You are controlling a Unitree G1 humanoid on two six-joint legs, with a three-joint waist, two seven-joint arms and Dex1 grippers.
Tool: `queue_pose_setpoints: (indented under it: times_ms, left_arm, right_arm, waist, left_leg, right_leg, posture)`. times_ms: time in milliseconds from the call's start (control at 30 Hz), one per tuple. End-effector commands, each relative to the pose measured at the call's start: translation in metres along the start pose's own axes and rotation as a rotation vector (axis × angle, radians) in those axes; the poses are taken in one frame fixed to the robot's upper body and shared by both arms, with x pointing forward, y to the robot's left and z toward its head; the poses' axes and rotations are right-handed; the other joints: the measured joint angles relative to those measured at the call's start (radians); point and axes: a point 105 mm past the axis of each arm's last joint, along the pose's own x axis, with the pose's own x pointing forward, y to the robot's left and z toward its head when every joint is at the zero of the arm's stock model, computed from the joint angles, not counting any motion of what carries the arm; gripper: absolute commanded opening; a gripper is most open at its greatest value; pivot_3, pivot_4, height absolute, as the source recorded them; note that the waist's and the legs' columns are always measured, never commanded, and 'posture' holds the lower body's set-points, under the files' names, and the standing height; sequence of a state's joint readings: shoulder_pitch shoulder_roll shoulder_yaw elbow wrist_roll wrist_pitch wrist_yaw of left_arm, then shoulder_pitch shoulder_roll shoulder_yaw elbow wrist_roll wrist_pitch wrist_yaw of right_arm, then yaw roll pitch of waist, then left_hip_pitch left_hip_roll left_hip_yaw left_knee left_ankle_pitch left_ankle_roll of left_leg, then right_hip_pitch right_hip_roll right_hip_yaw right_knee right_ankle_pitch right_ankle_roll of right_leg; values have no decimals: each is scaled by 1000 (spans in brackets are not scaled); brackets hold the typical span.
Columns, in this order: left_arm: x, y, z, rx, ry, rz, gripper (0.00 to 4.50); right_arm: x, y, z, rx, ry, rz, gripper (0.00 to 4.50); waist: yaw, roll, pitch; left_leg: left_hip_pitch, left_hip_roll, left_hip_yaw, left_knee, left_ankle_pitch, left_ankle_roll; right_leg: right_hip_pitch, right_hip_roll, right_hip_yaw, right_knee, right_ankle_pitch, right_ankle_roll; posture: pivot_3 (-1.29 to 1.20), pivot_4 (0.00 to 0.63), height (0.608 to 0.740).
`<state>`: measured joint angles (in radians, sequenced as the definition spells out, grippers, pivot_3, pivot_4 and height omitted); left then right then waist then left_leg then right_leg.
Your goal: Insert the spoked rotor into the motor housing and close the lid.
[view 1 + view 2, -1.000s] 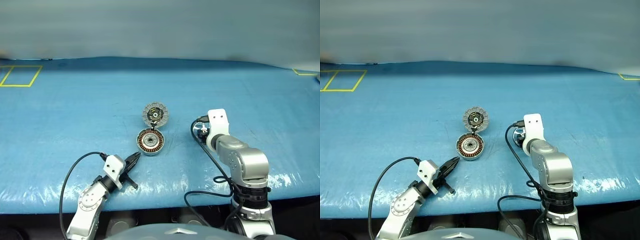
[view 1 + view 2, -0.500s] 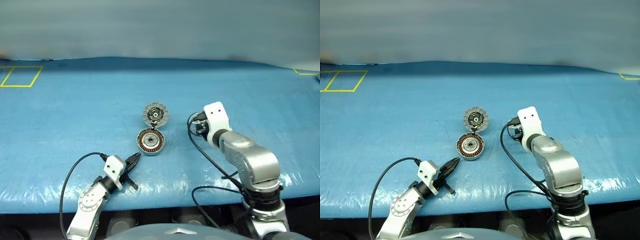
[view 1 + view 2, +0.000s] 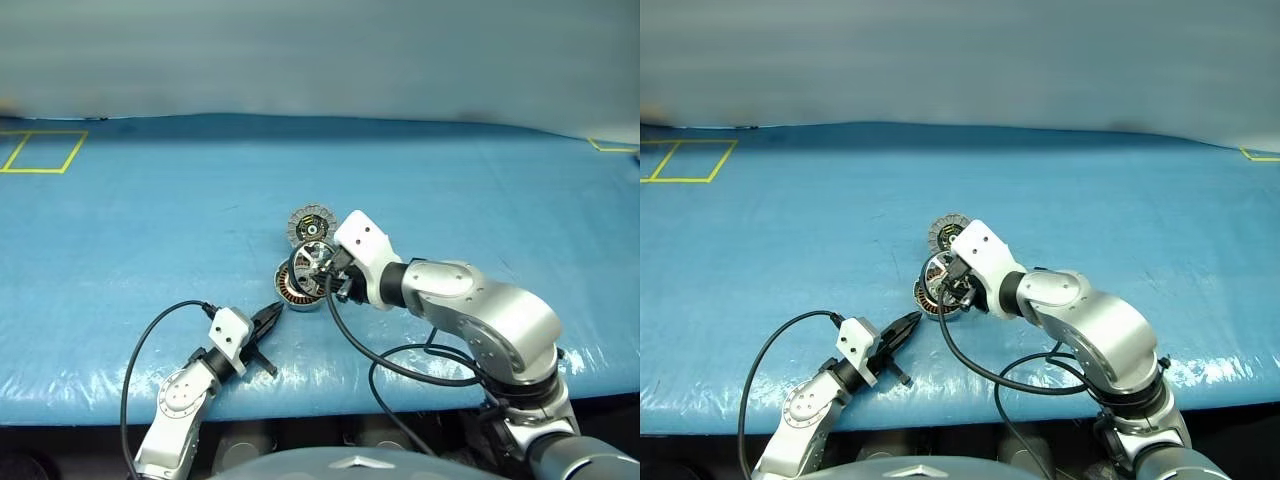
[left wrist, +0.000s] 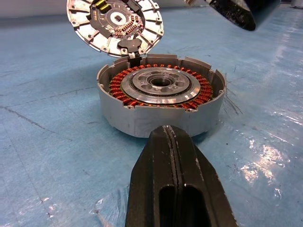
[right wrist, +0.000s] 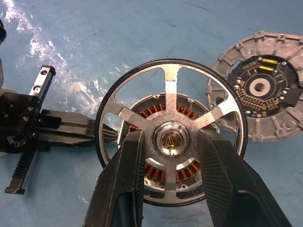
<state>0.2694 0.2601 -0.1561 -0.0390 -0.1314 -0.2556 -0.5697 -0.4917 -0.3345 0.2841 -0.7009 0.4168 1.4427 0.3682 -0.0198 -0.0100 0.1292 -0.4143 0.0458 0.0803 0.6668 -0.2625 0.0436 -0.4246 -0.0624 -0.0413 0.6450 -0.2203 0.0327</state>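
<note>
Spoked rotor [image 5: 170, 142] gripped at hub in right gripper [image 5: 170, 189] jaws, held above motor housing [image 4: 161, 97] | left gripper [image 4: 173, 161] clenched, empty, beside housing | lid [image 4: 115, 23] hinged back | hub to be centred, lowered level.

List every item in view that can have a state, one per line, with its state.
Rotor: gripped by the hub, held above the housing, not yet seated.
Housing: upright on the table, open, no rotor inside.
Lid: swung open, tilted up from the housing's far edge.
Right gripper: shut on the rotor.
Left gripper: shut, empty, close to the housing's near wall.
</note>
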Motion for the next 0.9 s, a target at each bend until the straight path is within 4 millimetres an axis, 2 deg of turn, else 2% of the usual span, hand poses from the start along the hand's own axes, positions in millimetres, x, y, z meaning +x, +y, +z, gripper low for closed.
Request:
queue_pose_setpoints:
  times_ms: [33,500,900]
  left_arm:
    - [1,0,6,34,-30,7,0]
    - [-1,-2,4,24,-33,26,0]
    - [-1,-2,3,21,-30,29,0]
  right_arm:
    - [6,0,10,-23,-33,-7,1308]
    - [18,-1,-9,16,38,5,1308]
    - [25,-1,-14,9,48,-7,1308]
  waist:
    - [0,0,0]
    - [-1,0,0]
    - [-1,0,0]
  left_leg:
    - [0,0,0,0,0,0]
    - [0,0,0,0,0,0]
    - [0,0,0,0,0,0]
  right_leg:
    - [0,0,0,0,0,0]
    - [0,0,0,0,2,3]
    - [0,0,0,0,2,3]
  posture:
    - [0,150,740]
    - [0,150,740]
    - [0,150,740]
